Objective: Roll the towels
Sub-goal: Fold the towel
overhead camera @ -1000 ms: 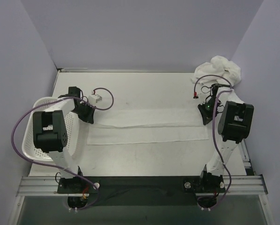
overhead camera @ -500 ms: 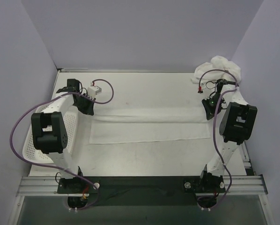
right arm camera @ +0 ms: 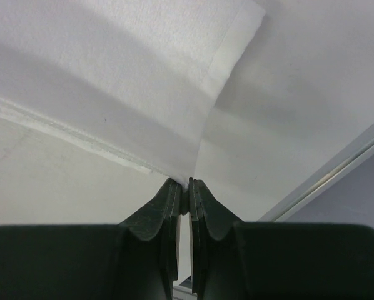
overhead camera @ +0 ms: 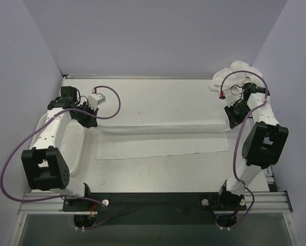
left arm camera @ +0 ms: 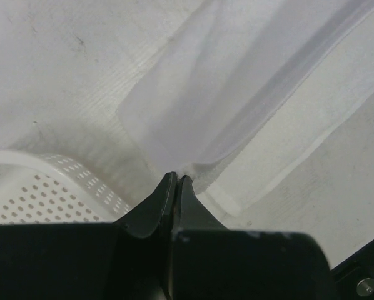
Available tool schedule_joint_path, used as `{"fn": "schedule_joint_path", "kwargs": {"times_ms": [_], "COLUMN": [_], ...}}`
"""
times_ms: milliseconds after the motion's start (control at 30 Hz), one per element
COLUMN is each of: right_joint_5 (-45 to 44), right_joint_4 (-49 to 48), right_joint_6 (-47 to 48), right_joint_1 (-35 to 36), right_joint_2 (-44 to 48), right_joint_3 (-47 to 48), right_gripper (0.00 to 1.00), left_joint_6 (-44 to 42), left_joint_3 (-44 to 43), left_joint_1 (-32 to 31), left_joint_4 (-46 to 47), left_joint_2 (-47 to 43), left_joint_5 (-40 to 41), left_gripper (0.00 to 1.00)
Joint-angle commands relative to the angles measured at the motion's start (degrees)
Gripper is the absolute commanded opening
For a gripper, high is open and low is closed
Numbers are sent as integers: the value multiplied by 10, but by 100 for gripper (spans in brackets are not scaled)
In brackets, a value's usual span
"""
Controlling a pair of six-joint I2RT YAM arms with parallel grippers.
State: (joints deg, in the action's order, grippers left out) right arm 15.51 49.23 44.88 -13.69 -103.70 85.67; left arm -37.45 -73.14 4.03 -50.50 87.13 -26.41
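1. A long white towel (overhead camera: 163, 146) lay spread left to right across the middle of the bench (overhead camera: 158, 174), its far long edge raised in a taut fold.
2. The left pincer (left arm camera: 176, 181) was clamped shut on the towel's far left corner, with cloth pinched between its tips.
3. The right pincer (right arm camera: 188, 186) was closed on the far right corner in the same way.
4. A white perforated basket (overhead camera: 73, 146) sat at the left edge of the bench, just beside the towel's left end.
5. A second towel (overhead camera: 242, 72) lay crumpled in the far right corner, apart from both pincers.
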Motion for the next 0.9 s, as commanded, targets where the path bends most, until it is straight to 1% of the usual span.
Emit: {"fn": "schedule_joint_path", "kwargs": {"times_ms": [0,100,267,333,367,400,633,867], "right_joint_5": [-7,3,0,-5,-7,-8,-39,-52], "right_joint_4": [37,34,10,6,3,0,-21,-30], "right_joint_6": [21,12,1,-1,-2,-1,8,-5], "right_joint_1": [-9,-8,0,2,5,6,5,-4], "right_joint_2": [8,-22,-53,-62,-66,-69,-73,-95], "right_joint_3": [-25,-40,-71,-77,-85,-88,-128,-114], "right_gripper": [0,0,0,0,0,0,0,0], "left_joint_6": [-39,-39,-26,-19,-11,-7,12,29], "left_joint_3": [51,100,195,213,217,221,217,189], "left_joint_1": [5,-2,-31,-35,-35,-55,-57,-57], "left_joint_4": [-42,-35,24,50,58,64,98,111], "left_joint_2": [-25,-21,-5,3,12,17,55,85], "left_joint_5": [-5,-1,36,53,61,64,88,100], "left_gripper": [0,0,0,0,0,0,0,0]}}
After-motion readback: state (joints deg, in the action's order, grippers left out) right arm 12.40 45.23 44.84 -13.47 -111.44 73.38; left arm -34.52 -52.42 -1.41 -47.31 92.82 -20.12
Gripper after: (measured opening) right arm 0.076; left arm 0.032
